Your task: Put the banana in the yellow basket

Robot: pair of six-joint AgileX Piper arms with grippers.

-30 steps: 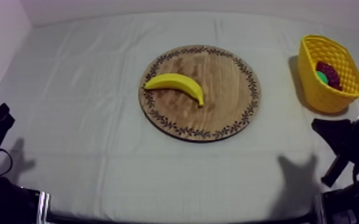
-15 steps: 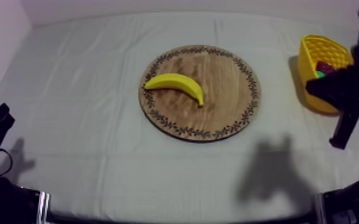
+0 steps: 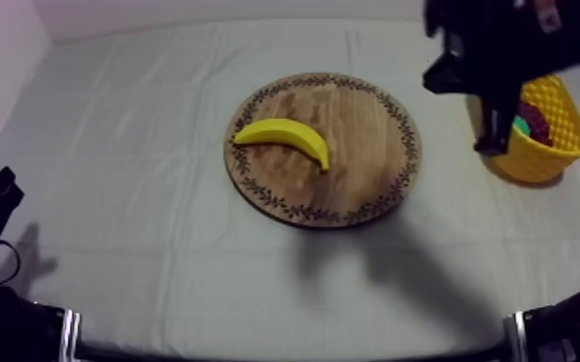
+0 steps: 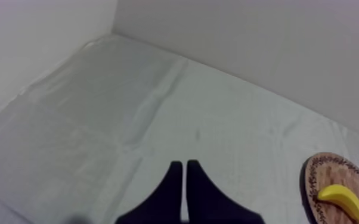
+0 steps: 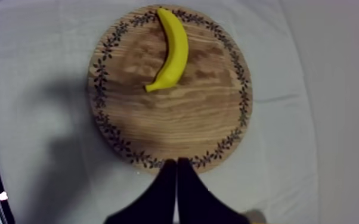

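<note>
Curved yellow toy banana (image 3: 284,138) lies on the left half of the round wooden board with patterned rim (image 3: 352,188), mid-desk (image 3: 130,202); yellow basket (image 3: 544,161) far right; left fingers (image 4: 171,187) and right fingers (image 5: 165,187) both pressed together, empty.

1. This looks like a robot lab or test cell, not a home.
2. The counter (image 3: 140,231) lies under a plain grey-white cloth (image 3: 111,135), in a corner of bare pale walls (image 4: 247,42).
3. The props are staged: a toy banana (image 3: 289,135), a wooden board (image 3: 352,178) and a yellow basket (image 3: 554,159).
</note>
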